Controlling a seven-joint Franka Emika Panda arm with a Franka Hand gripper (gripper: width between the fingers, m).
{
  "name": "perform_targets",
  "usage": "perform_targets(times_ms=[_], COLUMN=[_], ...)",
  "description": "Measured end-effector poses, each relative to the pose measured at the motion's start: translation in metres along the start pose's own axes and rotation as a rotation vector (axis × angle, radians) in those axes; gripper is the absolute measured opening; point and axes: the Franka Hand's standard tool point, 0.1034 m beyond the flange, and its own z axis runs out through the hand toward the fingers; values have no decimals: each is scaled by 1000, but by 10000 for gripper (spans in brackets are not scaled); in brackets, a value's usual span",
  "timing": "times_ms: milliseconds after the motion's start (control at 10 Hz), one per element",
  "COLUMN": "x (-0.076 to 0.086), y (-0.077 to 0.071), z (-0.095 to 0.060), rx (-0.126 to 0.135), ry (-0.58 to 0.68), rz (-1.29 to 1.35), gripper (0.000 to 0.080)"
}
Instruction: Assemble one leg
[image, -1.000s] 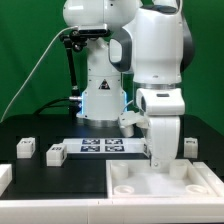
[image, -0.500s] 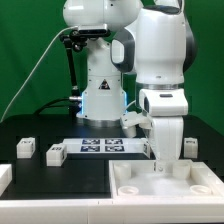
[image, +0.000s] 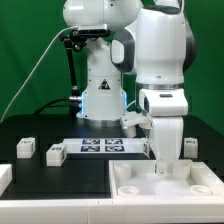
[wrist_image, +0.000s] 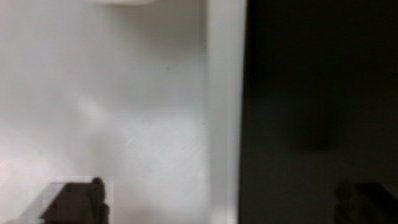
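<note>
Black matte table (image: 60, 186) carries blocky white plastic leg (image: 56, 153).

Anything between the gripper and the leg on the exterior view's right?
Nothing visible. The gripper, open, hangs low at the back edge of the large white piece. The leg stands close by toward the exterior view's right, with only a bare gap between them.

You're looking at a black bench (image: 40, 190). The marker board (image: 100, 146) lies flat mid-bench. At its 9 o'clock sit two blocks, apart from each other: the first leg (image: 55, 153) near the board, the second leg (image: 25, 147) further out. The third leg (image: 190, 146) is at 3 o'clock. The large white socketed piece (image: 170, 185) is at 5 o'clock. A white part (image: 4, 178) at 8 o'clock is cut off by the frame.
</note>
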Motion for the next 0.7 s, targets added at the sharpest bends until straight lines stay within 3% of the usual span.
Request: perform_targets(times_ms=[400, 700], x=[0, 8], y=[0, -10], z=[-2, -38], rx=[-3, -47], ry=[0, -11], rz=[6, 79], gripper=[649, 649])
